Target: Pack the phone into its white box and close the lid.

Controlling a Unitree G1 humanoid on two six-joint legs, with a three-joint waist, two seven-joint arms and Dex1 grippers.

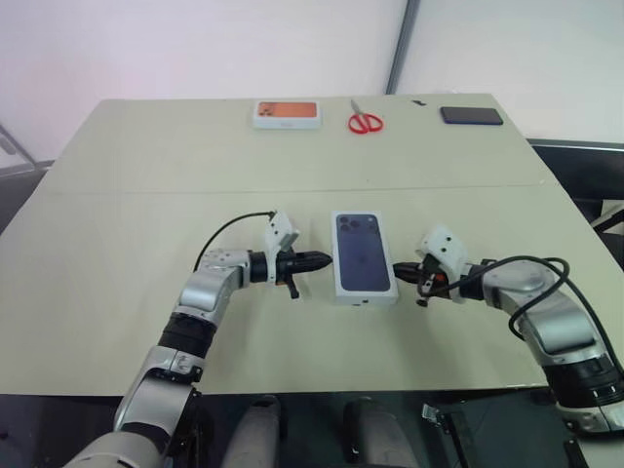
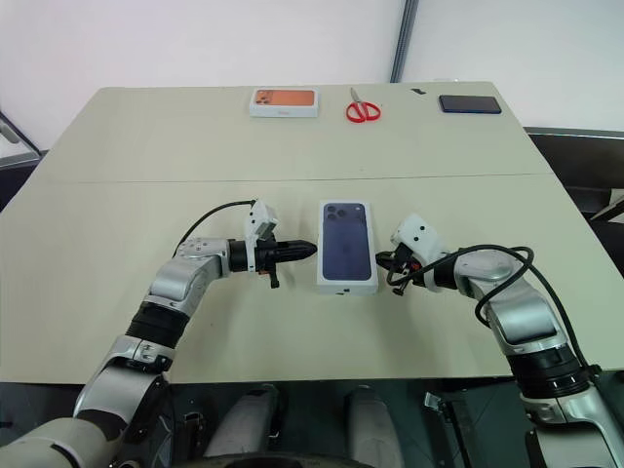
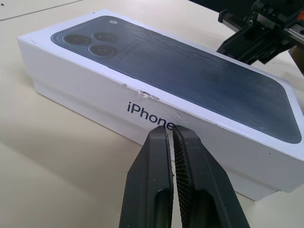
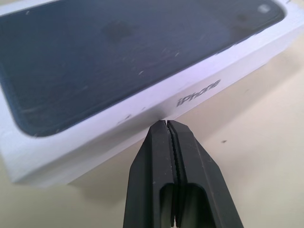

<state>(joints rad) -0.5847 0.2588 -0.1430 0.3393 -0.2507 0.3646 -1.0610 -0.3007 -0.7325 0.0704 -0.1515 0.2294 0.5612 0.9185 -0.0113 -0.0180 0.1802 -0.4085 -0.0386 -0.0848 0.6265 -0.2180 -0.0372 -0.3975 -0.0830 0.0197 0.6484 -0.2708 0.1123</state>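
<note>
The lid [image 1: 362, 252], white with a dark blue phone picture on top, lies over the white box [image 3: 80, 102] at the middle of the table. A strip of the box's wall shows beneath the lid's lower edge. The phone is hidden. My left gripper [image 1: 327, 261] is shut and empty, its tips [image 3: 171, 130] right up against the lid's left long side by the "iPhone" lettering. From the other side my right gripper [image 1: 400, 270] is shut too, holding nothing, with its tips [image 4: 167, 124] at the lid's right long side. Whether either one touches the lid I cannot tell.
Along the table's far edge lie a white box with an orange picture [image 1: 287, 113], red scissors [image 1: 365, 121] and a black rectangular slab [image 1: 471, 115]. A seam crosses the tabletop behind the lid.
</note>
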